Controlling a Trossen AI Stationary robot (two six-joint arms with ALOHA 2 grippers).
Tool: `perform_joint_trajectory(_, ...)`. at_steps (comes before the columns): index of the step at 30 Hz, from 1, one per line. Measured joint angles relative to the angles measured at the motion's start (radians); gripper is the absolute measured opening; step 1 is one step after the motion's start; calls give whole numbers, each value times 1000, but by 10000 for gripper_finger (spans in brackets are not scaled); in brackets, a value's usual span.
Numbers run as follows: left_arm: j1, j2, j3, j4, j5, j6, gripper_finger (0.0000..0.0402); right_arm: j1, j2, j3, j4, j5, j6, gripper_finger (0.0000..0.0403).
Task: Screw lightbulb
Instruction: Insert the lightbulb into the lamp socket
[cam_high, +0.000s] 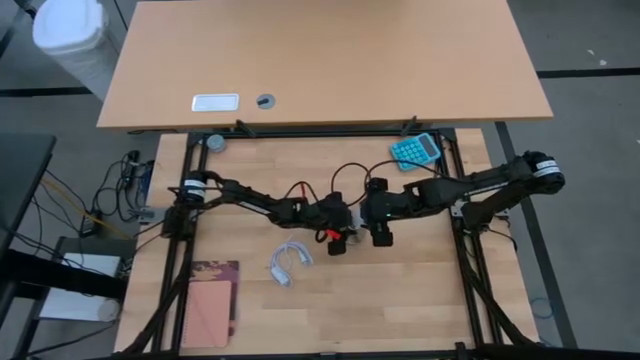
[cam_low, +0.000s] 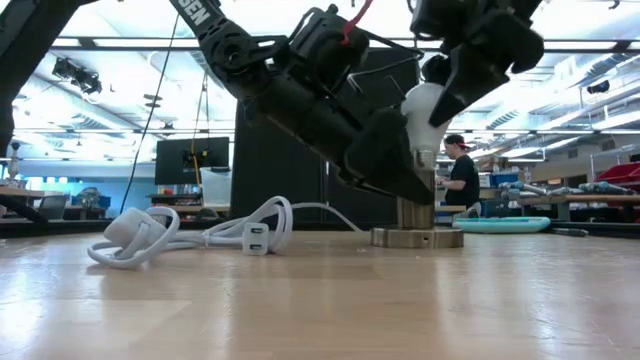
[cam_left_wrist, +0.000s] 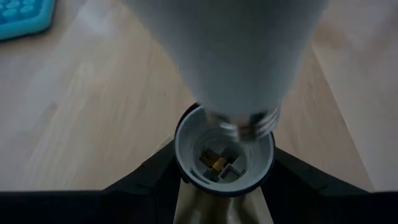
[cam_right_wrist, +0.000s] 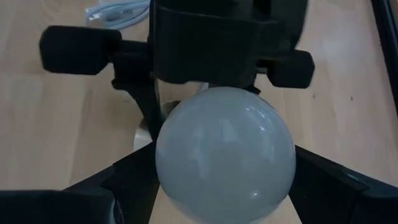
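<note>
Lightbulb (cam_low: 424, 112) sits mid-frame in the low view, screw cap down over the socket (cam_low: 417, 231) on the worktop (cam_low: 320, 300), cap at the socket mouth. Right tool (cam_right_wrist: 225, 186) pinches the globe from both sides. Left tool (cam_left_wrist: 217, 177) clamps the socket body. Coiled white cord (cam_low: 190, 236) lies left of the socket; blue calculator (cam_high: 415, 150) upper right in the high view.
</note>
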Motion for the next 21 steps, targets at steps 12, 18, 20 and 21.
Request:
perform_joint_trajectory(12,0,0,0,-8,-1,-35,194,-6,39,0,37,-1,-17,306)
perform_joint_trajectory(18,0,0,0,-7,-1,-48,194,-6,66,0,61,-14,-20,306)
perform_joint_trajectory(20,0,0,0,-8,-3,-61,194,-5,78,0,88,-21,-27,306)
perform_joint_trajectory(21,0,0,0,-8,-3,-63,194,-4,82,0,85,-28,-28,306)
